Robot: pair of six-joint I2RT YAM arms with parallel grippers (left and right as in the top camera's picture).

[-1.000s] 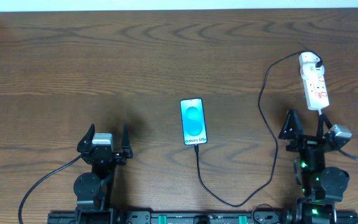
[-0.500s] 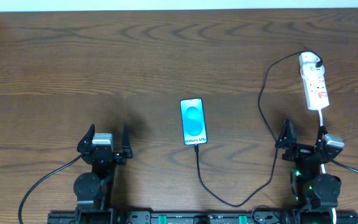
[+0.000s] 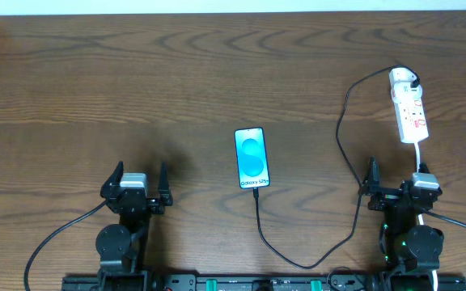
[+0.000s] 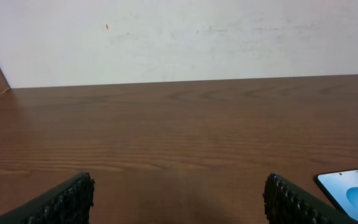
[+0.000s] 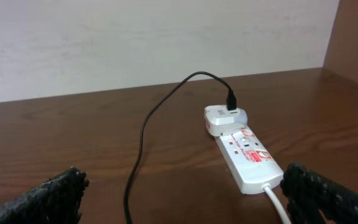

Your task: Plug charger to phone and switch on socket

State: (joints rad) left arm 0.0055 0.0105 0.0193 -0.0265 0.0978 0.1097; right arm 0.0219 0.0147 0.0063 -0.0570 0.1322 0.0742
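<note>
The phone [image 3: 251, 158] lies face up at the middle of the counter [image 3: 136, 81], its blue screen lit, and the charger [image 3: 338, 133] appears to run into its near edge, so that step looks done. The thin black cable loops toward the robot, then climbs past the right arm to a white plug [image 3: 403, 78] seated in the far end of the socket [image 3: 411, 113], which lies at the far right. The pictures do not show whether its red-marked switch is on, so that step stays in doubt. The right gripper [image 3: 395, 179] sits spread and empty just short of the socket, whose white cord [image 3: 419, 153] trails toward it. The left gripper [image 3: 141, 173], also spread and empty, rests well left of the phone.
</note>
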